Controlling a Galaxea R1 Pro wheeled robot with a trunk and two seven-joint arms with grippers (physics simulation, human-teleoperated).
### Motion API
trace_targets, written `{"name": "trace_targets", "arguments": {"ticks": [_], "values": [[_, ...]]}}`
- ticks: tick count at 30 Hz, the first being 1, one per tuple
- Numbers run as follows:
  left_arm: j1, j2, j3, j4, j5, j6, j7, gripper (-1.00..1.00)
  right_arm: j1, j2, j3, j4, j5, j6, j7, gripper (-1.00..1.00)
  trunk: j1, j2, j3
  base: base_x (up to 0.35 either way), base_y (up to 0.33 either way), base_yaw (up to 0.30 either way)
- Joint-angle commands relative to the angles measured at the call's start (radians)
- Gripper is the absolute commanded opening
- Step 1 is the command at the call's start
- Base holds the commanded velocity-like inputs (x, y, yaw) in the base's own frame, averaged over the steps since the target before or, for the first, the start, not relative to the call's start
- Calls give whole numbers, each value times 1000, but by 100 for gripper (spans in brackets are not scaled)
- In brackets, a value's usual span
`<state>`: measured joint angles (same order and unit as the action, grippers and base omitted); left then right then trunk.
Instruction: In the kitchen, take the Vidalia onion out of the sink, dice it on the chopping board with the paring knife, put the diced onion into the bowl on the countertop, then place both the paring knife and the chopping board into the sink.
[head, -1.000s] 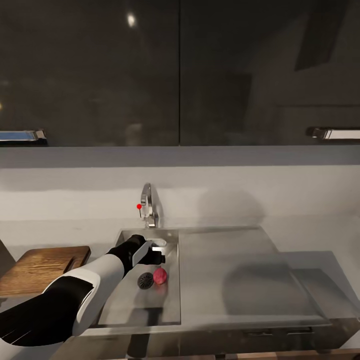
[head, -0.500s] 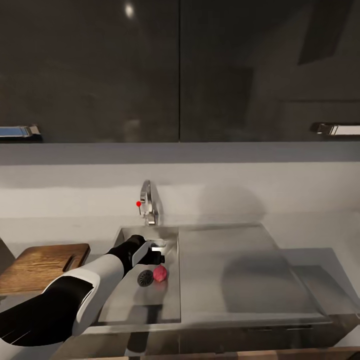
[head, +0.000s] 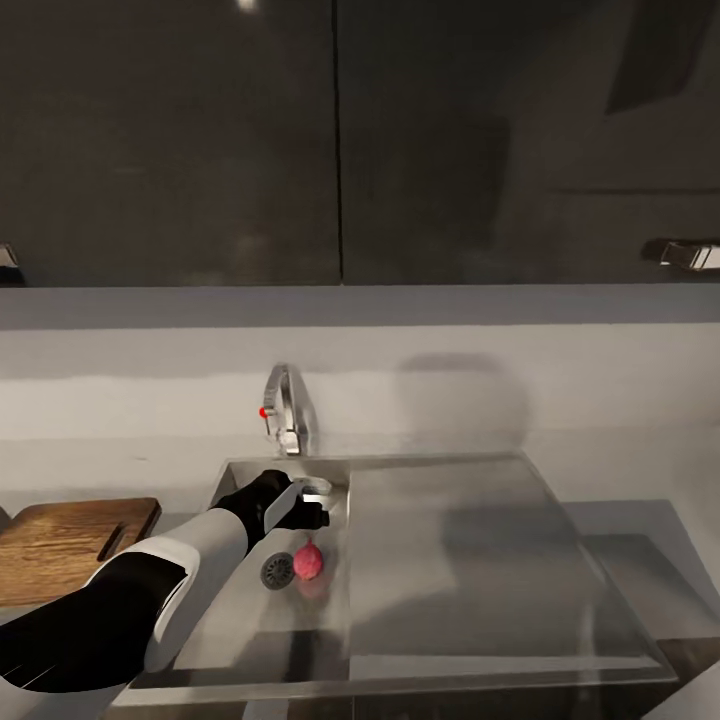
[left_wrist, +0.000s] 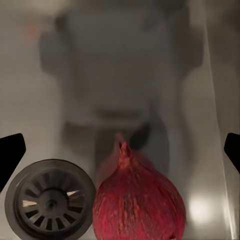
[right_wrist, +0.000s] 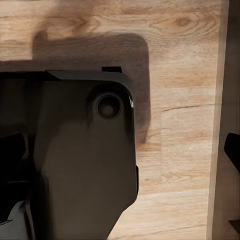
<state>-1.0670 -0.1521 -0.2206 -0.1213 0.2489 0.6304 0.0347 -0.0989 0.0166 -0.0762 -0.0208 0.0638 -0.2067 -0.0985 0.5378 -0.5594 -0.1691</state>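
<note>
The sink (head: 240, 620) holds the Vidalia onion (head: 309, 563) beside its drain (head: 277, 571).

I'm seeing the Vidalia onion (left_wrist: 139, 205) showing deep red with fine streaks, dark grey drain (left_wrist: 49, 201), steel-grey sink (head: 240, 610), brown grained chopping board (head: 60, 545).

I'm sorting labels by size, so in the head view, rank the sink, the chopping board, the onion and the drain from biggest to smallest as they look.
1. The sink, by far the largest.
2. The chopping board, though the picture's edge cuts it off.
3 and 4. The Vidalia onion and the drain look about alike, so they are left unranked.
</note>
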Motion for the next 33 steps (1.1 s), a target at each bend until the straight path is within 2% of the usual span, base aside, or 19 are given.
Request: {"name": "trace_targets", "arguments": {"ticks": [1, 18, 33], "values": [[-1, 0, -8, -1, 10, 5, 4, 100, -1, 0, -8, 1, 7, -4, -3, 100, 0, -2, -3, 33, -9, 0], [-1, 2, -8, -1, 10, 3, 4, 100, -1, 2, -7, 1, 7, -4, -3, 100, 0, -2, -28, 4, -1, 0], [-1, 4, -9, 20, 10, 2, 4, 100, -1, 2, -7, 1, 7, -4, -3, 100, 0, -2, -37, -53, 0, 0]]}}
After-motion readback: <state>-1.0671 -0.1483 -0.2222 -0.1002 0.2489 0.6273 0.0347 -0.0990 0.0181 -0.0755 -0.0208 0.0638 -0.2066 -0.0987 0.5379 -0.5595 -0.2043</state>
